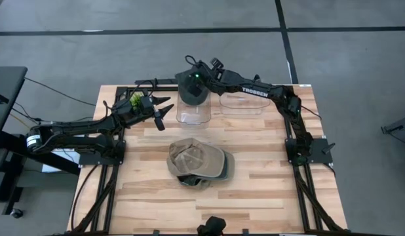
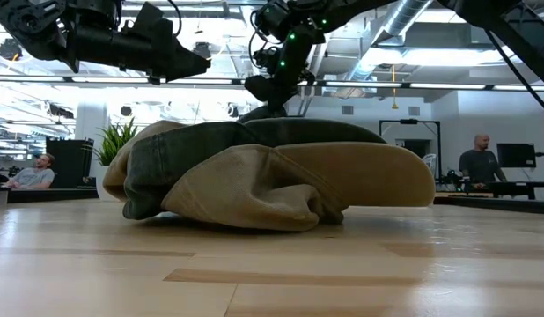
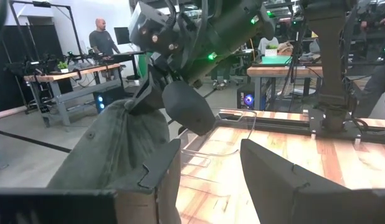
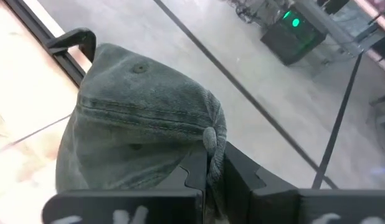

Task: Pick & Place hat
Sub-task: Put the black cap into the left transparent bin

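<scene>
- The right pincer [image 4: 208,168], its arm lettered "TROSSEN", was clamped on a grey-green cap [image 4: 139,118] above a clear bin [image 1: 194,113].
- The left pincer [image 1: 162,113] stood apart, beside that bin.
- Tan caps [image 1: 199,162] lay nearer on the tabletop [image 1: 268,196].

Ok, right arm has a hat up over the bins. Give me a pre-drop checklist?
1. Right pincer shut on the dark green fabric cap: ok.
2. Cap above the clear plastic bin: ok in the high view.
3. Cap hanging free of the bin's walls: cannot tell.
4. Left pincer open, beside the bin, holding nothing: ok.
5. Tan and green caps stacked mid-table, out of the path: ok.
</scene>
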